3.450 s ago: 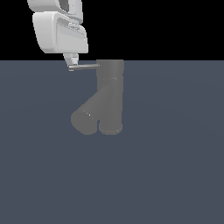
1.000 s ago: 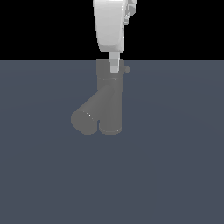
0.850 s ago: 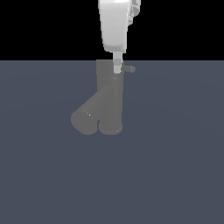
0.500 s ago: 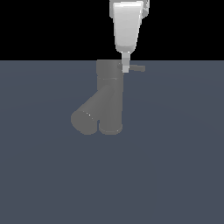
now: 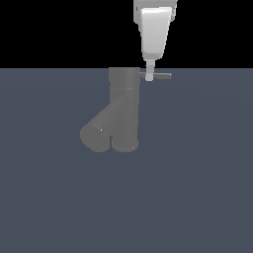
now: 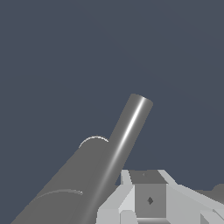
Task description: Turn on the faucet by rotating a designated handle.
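The grey Y-shaped faucet point(image 5: 123, 116) stands in the middle of the exterior view, its thick slanted tube reaching toward that view's left. From its cap the thin handle point(image 5: 160, 75) sticks out toward the exterior view's right. My white gripper point(image 5: 148, 75) comes down from above, with its narrow fingers against the handle close to the cap. No gap shows between the fingers, and they hold nothing. In the wrist view the shiny handle point(image 6: 127, 131) runs out from the faucet point(image 6: 72, 186), with my gripper point(image 6: 150, 200) right beside its base.
A plain blue-grey floor point(image 5: 197, 188) lies all around the faucet. Black background fills the exterior view above the horizon.
My gripper has moved toward the exterior view's right. The handle has swung with it, from the cap's left side round to its right, where it now shows longer.
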Controlling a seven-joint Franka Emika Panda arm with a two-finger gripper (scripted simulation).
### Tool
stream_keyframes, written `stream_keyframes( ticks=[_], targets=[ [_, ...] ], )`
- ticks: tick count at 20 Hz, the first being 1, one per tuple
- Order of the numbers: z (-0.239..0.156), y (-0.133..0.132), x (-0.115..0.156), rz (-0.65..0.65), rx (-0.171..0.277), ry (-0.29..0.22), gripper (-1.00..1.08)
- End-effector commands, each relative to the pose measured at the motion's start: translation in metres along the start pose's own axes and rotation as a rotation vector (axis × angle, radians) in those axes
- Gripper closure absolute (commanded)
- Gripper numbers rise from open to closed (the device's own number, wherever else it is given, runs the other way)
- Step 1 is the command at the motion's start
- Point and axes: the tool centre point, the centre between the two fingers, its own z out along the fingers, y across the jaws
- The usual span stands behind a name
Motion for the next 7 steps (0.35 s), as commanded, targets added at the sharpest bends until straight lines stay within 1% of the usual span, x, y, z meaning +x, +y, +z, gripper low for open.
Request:
stream_keyframes(
  ticks=[1, 7],
  targets=[
    [0.0, -0.008, 0.033, 0.05, 0.005, 0.003, 1.08],
    [0.0, -0.017, 0.045, 0.056, 0.005, 0.003, 1.08]
  ],
)
